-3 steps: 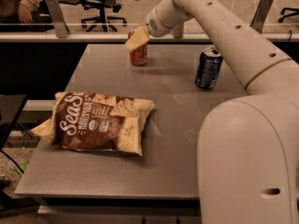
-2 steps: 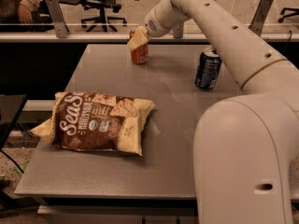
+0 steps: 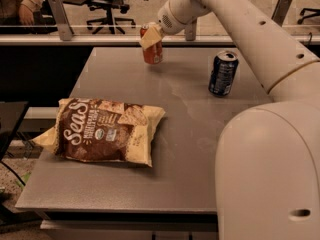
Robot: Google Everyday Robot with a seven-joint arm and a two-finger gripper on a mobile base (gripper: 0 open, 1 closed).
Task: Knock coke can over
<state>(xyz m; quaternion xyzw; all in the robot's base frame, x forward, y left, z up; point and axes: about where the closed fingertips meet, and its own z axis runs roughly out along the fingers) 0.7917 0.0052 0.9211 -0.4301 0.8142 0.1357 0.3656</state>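
My pincer [image 3: 151, 36] is in the upper middle of the frame, at the far edge of the surface [image 3: 190, 134]. Its pale tip lies across the upper part of the coke can [image 3: 153, 54]. The pincer is clenched, gripping the can's top. The coke can is held in the pincer, just off the surface, close to upright, with its silver rim showing just left of the tip. Compared with a second ago, the pincer and the can both sit a little higher and further right in the frame, so the can is being lifted and has not gone over. My arm [image 3: 250, 24] runs from the pincer down to the right and fills the lower right corner, much as it did before. The dark blue can [image 3: 223, 74] stands upright to the right of the coke can, well apart from it, and has not moved. The brown chip bag [image 3: 105, 131] lies flat at the left of the surface, nearer the front edge, in the same place as before.
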